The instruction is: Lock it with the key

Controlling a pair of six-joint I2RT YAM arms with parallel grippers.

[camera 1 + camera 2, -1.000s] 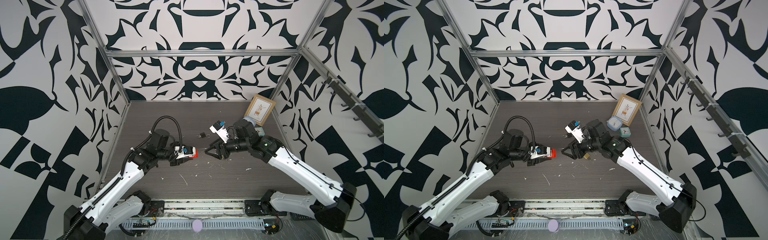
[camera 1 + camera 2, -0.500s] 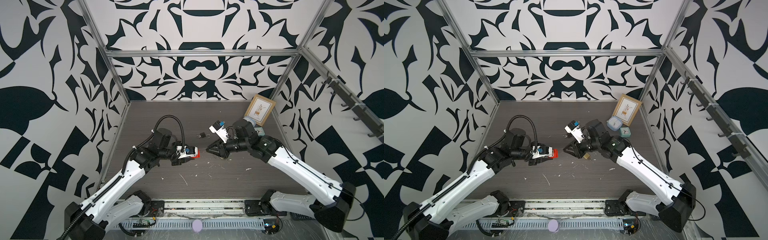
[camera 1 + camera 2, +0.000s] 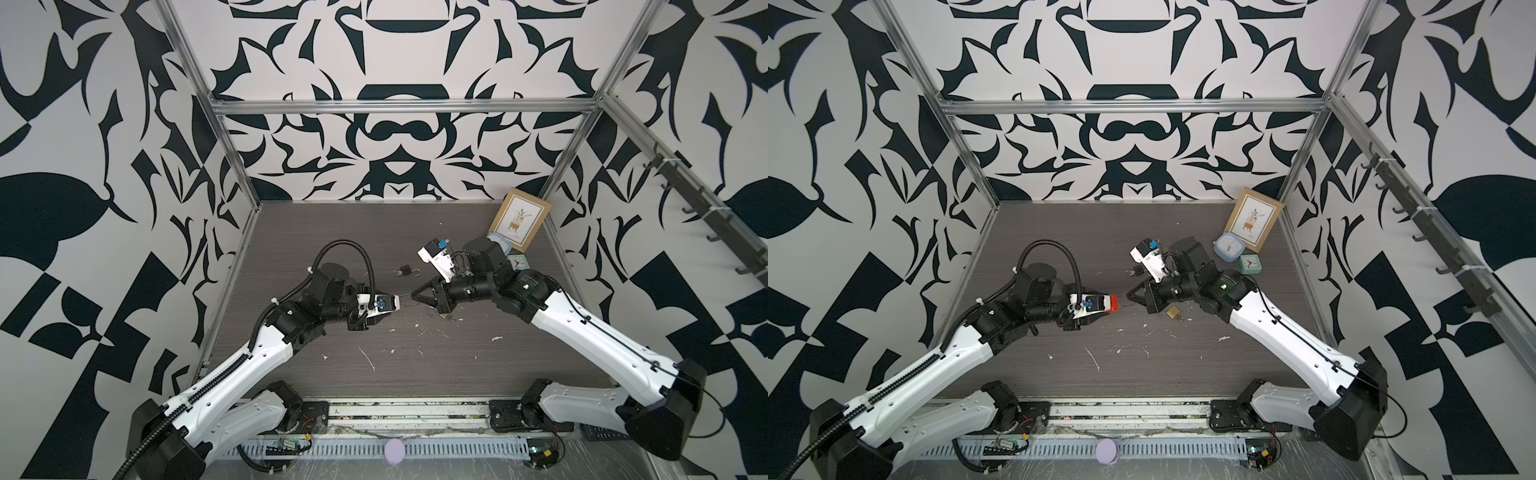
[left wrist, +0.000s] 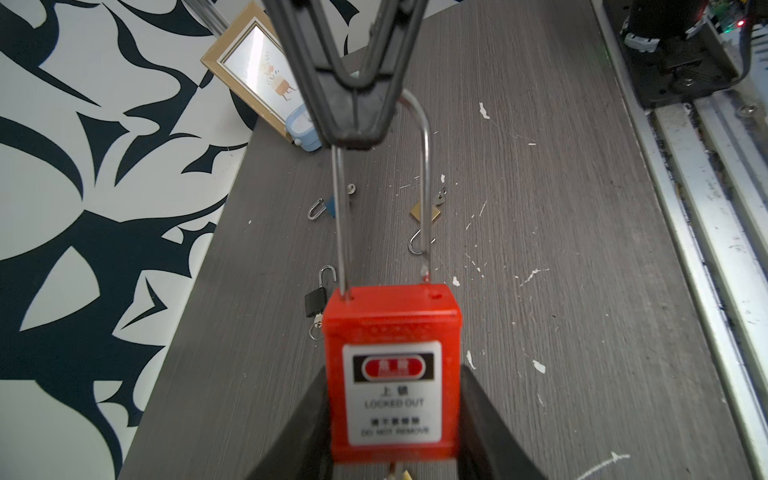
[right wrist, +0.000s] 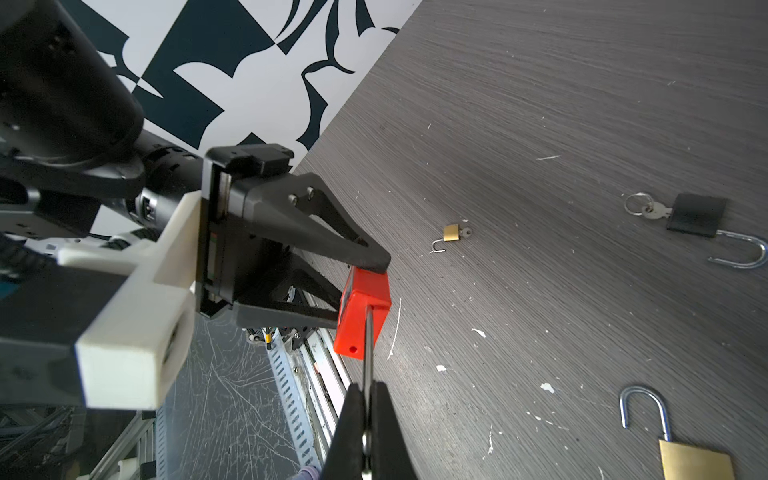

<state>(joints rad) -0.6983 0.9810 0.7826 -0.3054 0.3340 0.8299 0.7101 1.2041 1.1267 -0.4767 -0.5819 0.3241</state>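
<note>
A red safety padlock [image 4: 392, 328] with a white "LOCKED OUT" label is held by its body in my left gripper [image 4: 392, 395], above the table's middle. Its long steel shackle [image 4: 424, 166] points at the right arm, and its free leg ends just outside the body's hole. My right gripper [image 5: 365, 399] is shut on the bend of the shackle [image 5: 368, 345]. In both top views the two grippers [image 3: 384, 305] [image 3: 1128, 295] meet tip to tip with the padlock [image 3: 1111, 302] between them. Its key is hidden behind the body; only a pale sliver shows below it.
A black padlock with a key [image 5: 698, 216], a large brass padlock [image 5: 694, 461], a tiny brass one [image 5: 451, 232] and a blue one [image 4: 330, 205] lie open on the table. A picture frame [image 3: 519, 218] and two small clocks [image 3: 1229, 246] [image 3: 1250, 264] stand at the back right. White flecks litter the tabletop.
My left arm kept the red padlock almost still near the right gripper. The right gripper, open a second ago, has closed on the shackle.
</note>
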